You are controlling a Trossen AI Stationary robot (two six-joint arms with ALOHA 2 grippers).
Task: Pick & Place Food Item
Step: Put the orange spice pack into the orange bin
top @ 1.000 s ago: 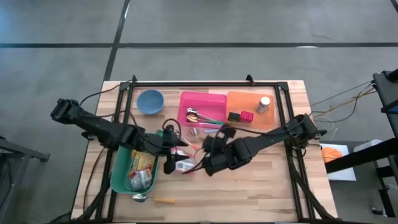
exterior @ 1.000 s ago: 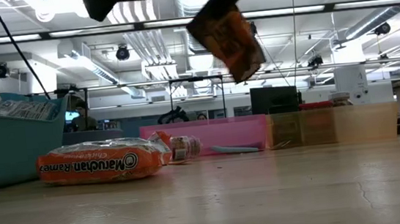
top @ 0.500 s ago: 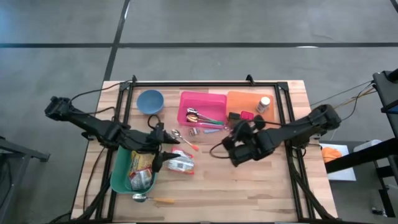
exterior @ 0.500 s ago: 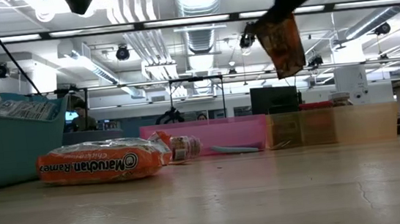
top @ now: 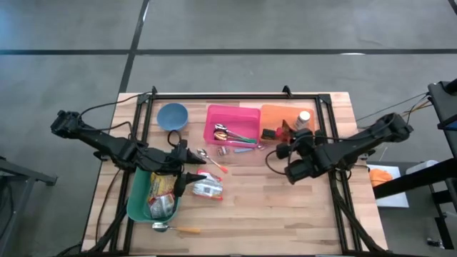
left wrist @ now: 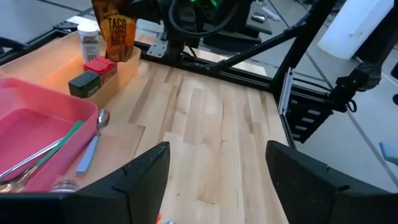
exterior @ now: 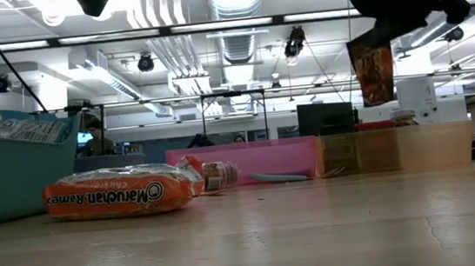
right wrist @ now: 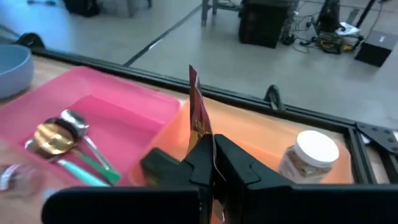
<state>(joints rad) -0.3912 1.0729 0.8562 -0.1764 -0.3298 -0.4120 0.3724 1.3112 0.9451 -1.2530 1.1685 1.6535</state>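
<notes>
An orange-brown taco mix packet (top: 288,129) (exterior: 372,72) (left wrist: 115,34) hangs over the orange tray (top: 275,113) at the back right, with my right gripper (top: 287,140) (right wrist: 214,155) shut on it. A ramen pack (top: 208,188) (exterior: 117,195) lies flat on the table beside the teal bin (top: 137,203). Over the bin's far right corner my left gripper (top: 187,168) (left wrist: 217,186) stands open, nothing between its fingers. My right gripper pinches the packet's top edge (exterior: 366,45) between its two fingers. The fingers come slanting down from the table's right side. The packet hangs upright below them, edge-on in the right wrist view (right wrist: 200,118), clear of the tray.
The orange tray holds a white-lidded jar (top: 303,119) (right wrist: 310,155) and small dark and red boxes (left wrist: 93,73). Next to it a pink tray (top: 232,123) holds spoons. A blue bowl (top: 172,116) stands at the far left. A spoon (top: 166,228) lies near the front edge.
My right gripper has carried the packet from above the table's middle toward the right and far side, over the orange tray, rolling its wrist; the packet, tilted before, now hangs upright. My left gripper has drawn back a little toward the left edge, still open.
</notes>
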